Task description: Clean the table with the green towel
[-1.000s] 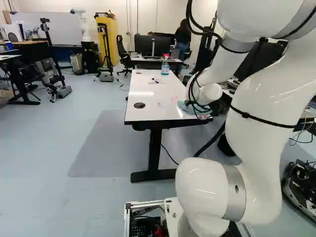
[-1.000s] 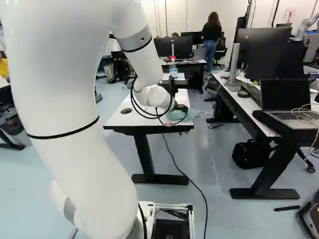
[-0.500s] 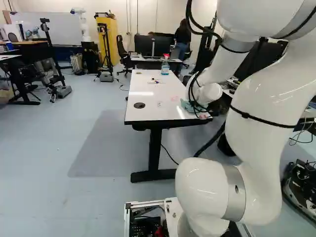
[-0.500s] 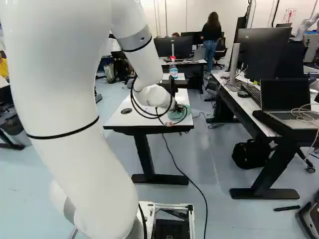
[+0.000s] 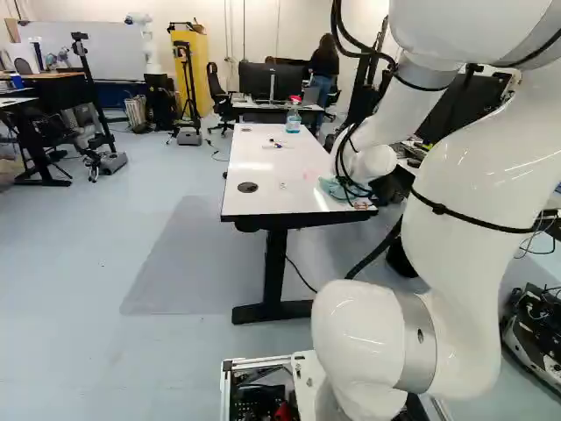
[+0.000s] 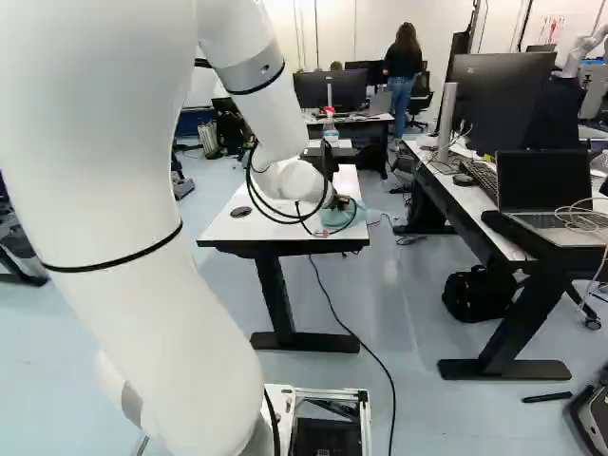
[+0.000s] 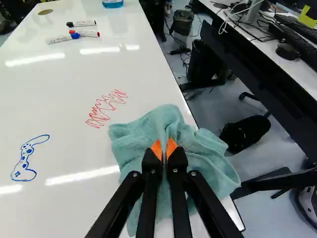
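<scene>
Near the right-hand corner of the table (image 7: 59, 99) closest to your base, the towel (image 7: 133, 148) lies bunched under your gripper (image 6: 339, 202). Both base views make its fingertips hard to see, with the arm (image 5: 465, 167) and its looping black cables (image 6: 255, 195) in the way. From the wrist you can see it better: the orange pads (image 7: 156, 149) are clamped on a raised pinch of towel, one from either side, though the dark fingers hide part of the cloth below.

The towel is soft, blue-green and matte, gathered into deep folds at the pinch and spreading into a rumpled, uneven shape that laps over the table's side edge. The top is smooth, glossy white, and streaks of glare wash out parts of it. Beside the towel you have a jagged red scribble (image 7: 105, 107); farther across, a rounded blue outline (image 7: 25, 163) with small dots inside. Slim pens (image 7: 61, 38) lie beyond these. The wrist view cuts off the bottle (image 5: 293, 120); the left base view shows it upright near the far end.
</scene>
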Controlling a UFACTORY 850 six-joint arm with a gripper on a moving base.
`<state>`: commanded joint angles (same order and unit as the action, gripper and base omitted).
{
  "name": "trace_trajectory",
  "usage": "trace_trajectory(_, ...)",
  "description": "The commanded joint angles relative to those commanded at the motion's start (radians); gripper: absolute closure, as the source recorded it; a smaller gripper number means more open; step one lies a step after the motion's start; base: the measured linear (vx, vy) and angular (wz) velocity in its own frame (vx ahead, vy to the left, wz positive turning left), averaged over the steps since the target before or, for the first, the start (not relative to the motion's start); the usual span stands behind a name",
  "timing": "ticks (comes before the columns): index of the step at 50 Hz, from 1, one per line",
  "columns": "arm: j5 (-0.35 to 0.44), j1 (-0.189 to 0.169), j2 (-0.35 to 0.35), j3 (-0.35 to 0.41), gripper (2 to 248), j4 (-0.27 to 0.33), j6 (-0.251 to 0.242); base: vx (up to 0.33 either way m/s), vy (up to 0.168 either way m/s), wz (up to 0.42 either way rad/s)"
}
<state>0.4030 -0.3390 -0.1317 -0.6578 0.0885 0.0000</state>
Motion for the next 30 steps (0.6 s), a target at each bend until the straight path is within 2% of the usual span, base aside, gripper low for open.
trace_trajectory(30,0.000,0.002,0.072,0.000,220,0.000,0.000,0.000,0.000,0.000)
